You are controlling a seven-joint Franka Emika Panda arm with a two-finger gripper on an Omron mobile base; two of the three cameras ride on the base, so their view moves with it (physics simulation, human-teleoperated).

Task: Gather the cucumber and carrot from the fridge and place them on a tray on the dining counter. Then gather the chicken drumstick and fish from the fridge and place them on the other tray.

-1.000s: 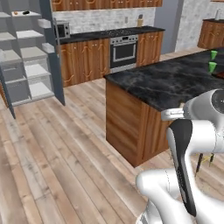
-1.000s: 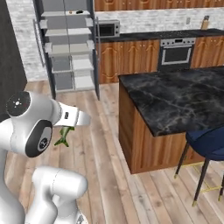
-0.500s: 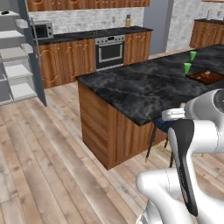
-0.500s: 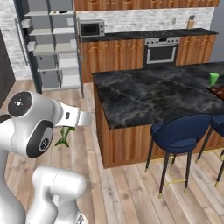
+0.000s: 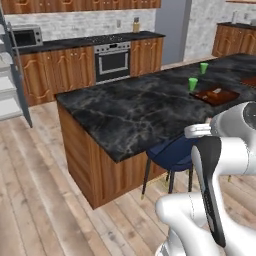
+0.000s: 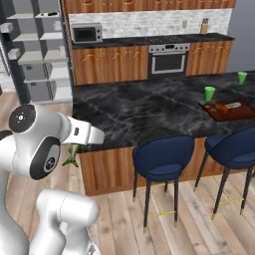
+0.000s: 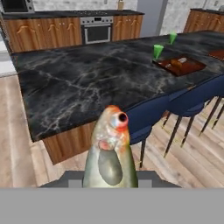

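A fish [image 7: 109, 151] with a red eye and a grey-green body stands close up in the hand view, head toward the counter, and my gripper [image 7: 110, 176] is shut on it. From the right base view, its greenish tail [image 6: 71, 156] hangs below the white hand. On the far right of the black marble dining counter [image 5: 135, 112] lies a brown tray [image 7: 178, 65] with small orange and pale items on it. That tray [image 5: 216, 95] also shows from the left base, with a second tray [image 5: 249, 80] beyond it. The fridge [image 6: 42, 60] stands open at the back left.
Two green cups [image 7: 157, 51] [image 7: 173, 37] stand by the trays. Blue stools [image 6: 162, 157] [image 6: 236, 147] line the counter's near side. An oven [image 5: 113, 61], a microwave [image 6: 86, 34] and wooden cabinets run along the back wall. Bare wooden floor lies left of the counter.
The base has driven, so the whole scene has shifted: the fridge slid left and the counter with trays and stools came closer. The fish stays in the shut gripper.
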